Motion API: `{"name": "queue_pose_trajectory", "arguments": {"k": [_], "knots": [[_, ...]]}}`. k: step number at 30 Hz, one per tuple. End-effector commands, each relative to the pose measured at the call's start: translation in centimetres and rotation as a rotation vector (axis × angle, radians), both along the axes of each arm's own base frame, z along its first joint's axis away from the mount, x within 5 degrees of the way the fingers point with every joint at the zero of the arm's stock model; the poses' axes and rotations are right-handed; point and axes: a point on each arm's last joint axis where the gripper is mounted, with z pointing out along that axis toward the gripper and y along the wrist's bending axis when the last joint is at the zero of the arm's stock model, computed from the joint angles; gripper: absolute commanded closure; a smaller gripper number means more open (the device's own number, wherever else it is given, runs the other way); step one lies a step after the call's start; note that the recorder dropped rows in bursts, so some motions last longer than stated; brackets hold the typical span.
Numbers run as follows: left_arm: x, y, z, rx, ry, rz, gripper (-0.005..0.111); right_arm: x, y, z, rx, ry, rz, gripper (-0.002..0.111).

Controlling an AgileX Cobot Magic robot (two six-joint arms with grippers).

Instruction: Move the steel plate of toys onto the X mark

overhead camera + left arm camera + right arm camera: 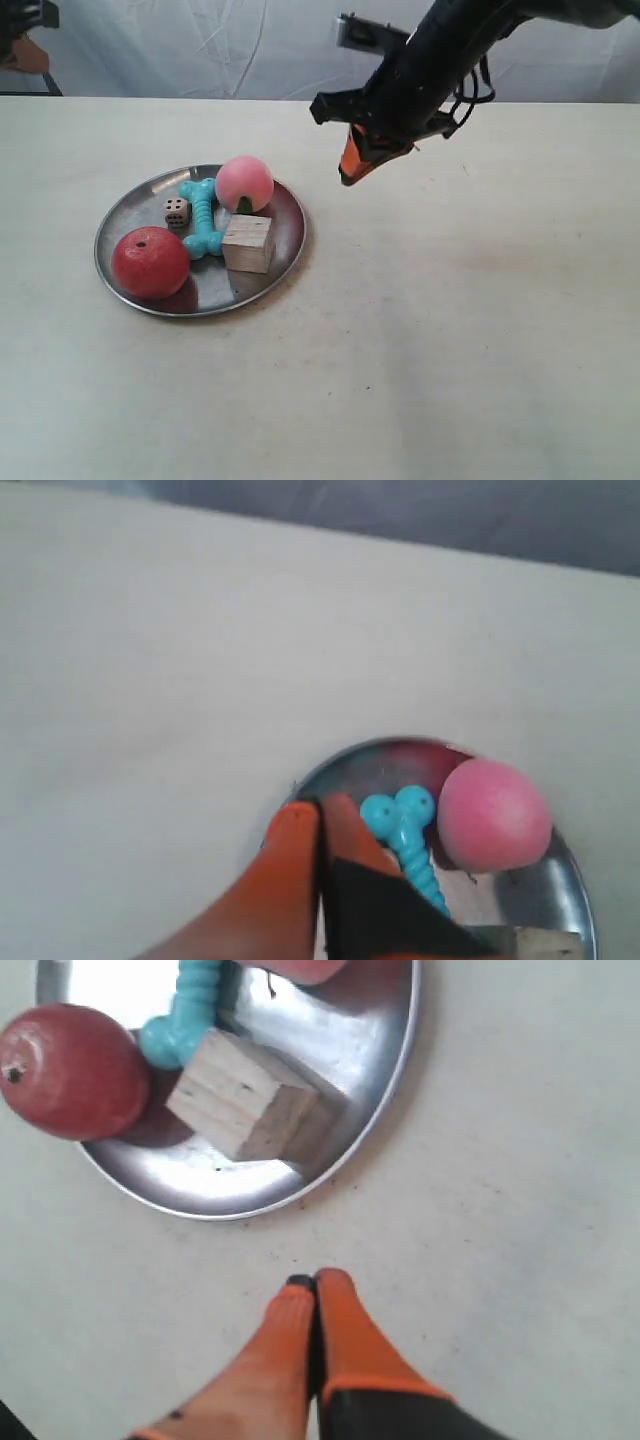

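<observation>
- The steel plate (pixel 135 212) lies flat on the pale worktop (pixel 450 330), left of centre in the exterior view, with all five toys on it.
- The red apple (pixel 150 262) is at the plate's lower left and the pink peach (pixel 244 183) at its upper right. The turquoise bone-shaped chew (pixel 203 217) lies between them, with the spotted die (pixel 177 211) just left of it. The wooden cube (pixel 248 243) is at the lower right, just beside the chew's lower end.
- The arm at the exterior view's right (pixel 440 60) reaches in from the upper right. Its orange tool (pixel 352 172) hangs in the air to the right of the plate, pinched to a point.
- In the left wrist view the left tool (pixel 318 825) is clenched on nothing. Its tips show against the plate's rim, next to the chew's knobbed end.
- In the right wrist view the right tool (pixel 314 1295) is also clenched and empty. It is over bare worktop on the cube's side of the plate, near the rim but apart from it.
</observation>
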Motion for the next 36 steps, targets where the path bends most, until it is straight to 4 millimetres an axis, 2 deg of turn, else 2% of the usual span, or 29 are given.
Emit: {"name": "queue_pose_trajectory", "arguments": {"k": [1,4,10,12,15,19,21,26,36], "knots": [[-5.5,-0.1,4.4,0.018,-0.215,0.048,0.107,-3.7,-0.3,6.2,0.014,-0.23,0.005,0.108],[-9.9,-0.7,6.4,0.034,-0.35,0.058,0.107,-7.6,-0.2,10.3,0.008,-0.435,0.014,0.108],[-17.8,-2.1,7.4,0.046,-0.541,0.02,0.107,-17.1,-0.7,16.4,0.078,-0.777,0.067,0.108],[-20.8,-2.3,7.9,0.041,-0.626,0.009,0.107,-19.8,-1.4,17.3,0.1,-0.861,0.062,0.109],[-24.9,-2.2,8.0,0.048,-0.745,0.001,0.107,-23.7,-3.7,18.5,0.127,-0.998,0.006,0.109],[-28.8,-2.2,6.6,0.043,-0.794,-0.024,0.107,-26.5,-7.2,18.7,0.05,-1.106,-0.122,0.109],[-30.0,-2.4,5.9,0.016,-0.78,-0.041,0.107,-27.5,-8.8,18.3,-0.011,-1.099,-0.207,0.109],[-31.4,-2.5,4.7,-0.031,-0.761,-0.046,0.107,-29.4,-10.5,17.3,-0.075,-0.976,-0.26,0.109],[-31.9,-2.6,4.7,-0.034,-0.77,-0.056,0.107,-30.5,-11.4,17.4,-0.081,-0.975,-0.274,0.109]]}}
